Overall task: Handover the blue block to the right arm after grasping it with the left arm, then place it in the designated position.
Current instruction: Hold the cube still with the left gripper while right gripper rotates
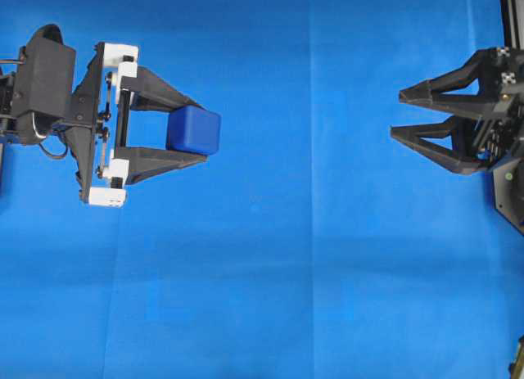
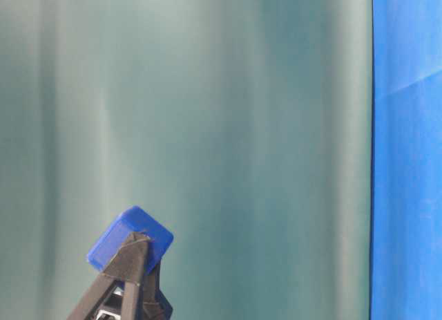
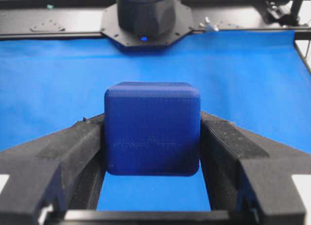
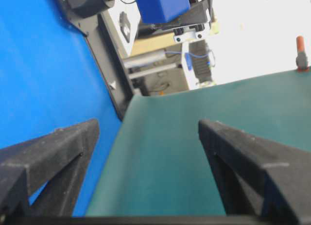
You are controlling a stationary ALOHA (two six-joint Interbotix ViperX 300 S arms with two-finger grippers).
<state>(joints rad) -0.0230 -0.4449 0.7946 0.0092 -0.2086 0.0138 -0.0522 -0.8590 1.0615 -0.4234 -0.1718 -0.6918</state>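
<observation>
- blue cloth [image 1: 270, 272] covers the whole work surface, and it serves here as the landmark: everything else sits over it or at its edges.
- the blue block [image 1: 194, 131] is off the cloth, held up in the air over the cloth's left part. the table-level view shows it raised against the green backdrop [image 2: 228, 126], tilted on a corner.
- the left gripper [image 1: 190, 128] is clamped on the block. the left wrist view shows both fingers [image 3: 73, 147] pressed flat against opposite faces, with a faint embossed mark on the face toward the camera.
- so the first step, the grasp and lift with the left arm [image 1: 49, 84], looks done.
- the right gripper [image 1: 399, 114] is at the cloth's right edge with its two black fingers spread wide and nothing between them. its tips point toward the block.
- the right gripper and the block are well apart, with a broad stretch of bare cloth between them.
- in the right wrist view the block [image 4: 161, 5] shows near the top of the frame, far off and not between the open fingers [image 4: 53, 152], and the view is tilted, so the wrist seems rolled.
- the handover is not yet made: the two grippers must close the gap, the right one must take hold, and the left one must let go.
- the placing is also left. no marked spot shows on the cloth, so i cannot tell where the designated position is.
</observation>
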